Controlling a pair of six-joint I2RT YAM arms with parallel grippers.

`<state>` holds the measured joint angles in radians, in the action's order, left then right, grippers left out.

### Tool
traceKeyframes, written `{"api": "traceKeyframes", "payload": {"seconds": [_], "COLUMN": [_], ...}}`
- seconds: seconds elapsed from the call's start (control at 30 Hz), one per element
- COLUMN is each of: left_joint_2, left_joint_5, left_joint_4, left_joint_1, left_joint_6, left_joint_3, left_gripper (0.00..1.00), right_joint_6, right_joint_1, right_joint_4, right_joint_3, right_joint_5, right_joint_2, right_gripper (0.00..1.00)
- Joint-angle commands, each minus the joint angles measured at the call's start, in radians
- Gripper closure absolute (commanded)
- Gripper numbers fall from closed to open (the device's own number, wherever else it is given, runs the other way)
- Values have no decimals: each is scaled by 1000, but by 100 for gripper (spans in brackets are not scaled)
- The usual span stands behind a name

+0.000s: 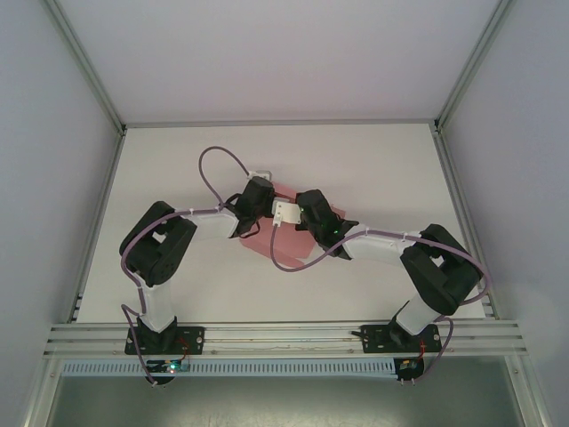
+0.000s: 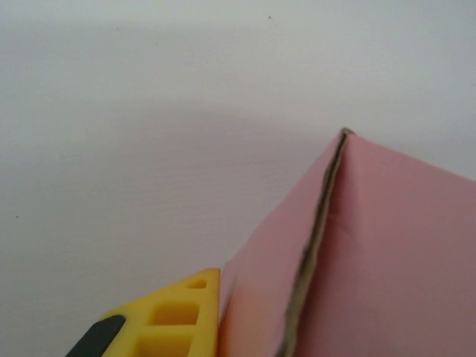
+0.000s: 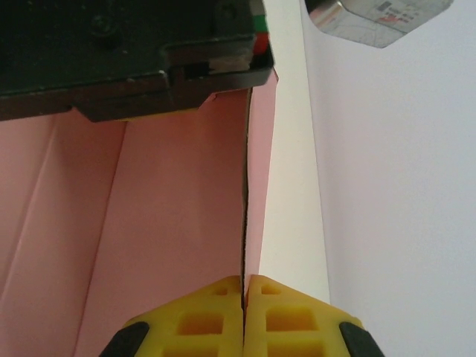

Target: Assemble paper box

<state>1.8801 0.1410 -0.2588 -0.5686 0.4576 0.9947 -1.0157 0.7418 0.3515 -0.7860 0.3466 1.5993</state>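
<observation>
— Two arms meet over one pink sheet, right? Where does it sit?

— Mid-table. From overhead the paper box [image 1: 253, 242] lies on the white table [image 1: 382, 169], mostly under the wrists. Pink shows at 7 and 5 o'clock of the spot where they meet, with a sliver at 12.

— How does it look?

— Plain pink thin card, partly folded. The left wrist camera shows two pink panels meeting along a raw brownish cut edge that rises to a corner. The right wrist camera shows creased panels running lengthwise and one wall standing on edge.

— And the pincers?

— The right gripper [image 3: 244, 320], at 6 o'clock of its own view, has its yellow pads pressed together on that upright wall's edge, so it is clamped on the card. The left gripper [image 1: 258, 200] reaches in from 9 o'clock overhead. Its own camera gives one yellow finger [image 2: 175, 316] at 7 o'clock, touching the pink panel. The other is behind the card, so I can't tell whether it pinches.

— What blocks the view?

— Overhead, both black wrists cover the box, and a purple cable [image 1: 220, 149] loops at 11 o'clock. In the right wrist view a black housing [image 3: 126, 59] at 11 o'clock hides the card's far end; it is probably the other arm's wrist. A shiny grey piece [image 3: 379, 15] at 1 o'clock is too cropped to name.
</observation>
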Motion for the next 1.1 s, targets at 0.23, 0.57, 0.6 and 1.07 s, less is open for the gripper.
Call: {"api": "traceKeyframes", "payload": {"seconds": [0.23,0.57,0.6,1.07], "left_joint_2": [67,112,114,-145], "left_joint_5": [528,718,722,278], "left_joint_4": [550,868,860,168], "left_joint_1": [42,35,35,-4], "left_joint_6": [167,337,334,-48], "left_joint_3": [96,218,213,-48], "left_gripper": [100,100,100,100], "right_joint_6": [24,21,23,229], "right_joint_1": [-19,-24,-24,-32], "right_joint_4": [-194,-190,-191,-129], "right_joint_3": [25,31,31,-25], "right_joint_5": [23,44,42,-145], "right_joint_2": [-38,-56,-55,-61], "right_gripper": [100,100,100,71]}}
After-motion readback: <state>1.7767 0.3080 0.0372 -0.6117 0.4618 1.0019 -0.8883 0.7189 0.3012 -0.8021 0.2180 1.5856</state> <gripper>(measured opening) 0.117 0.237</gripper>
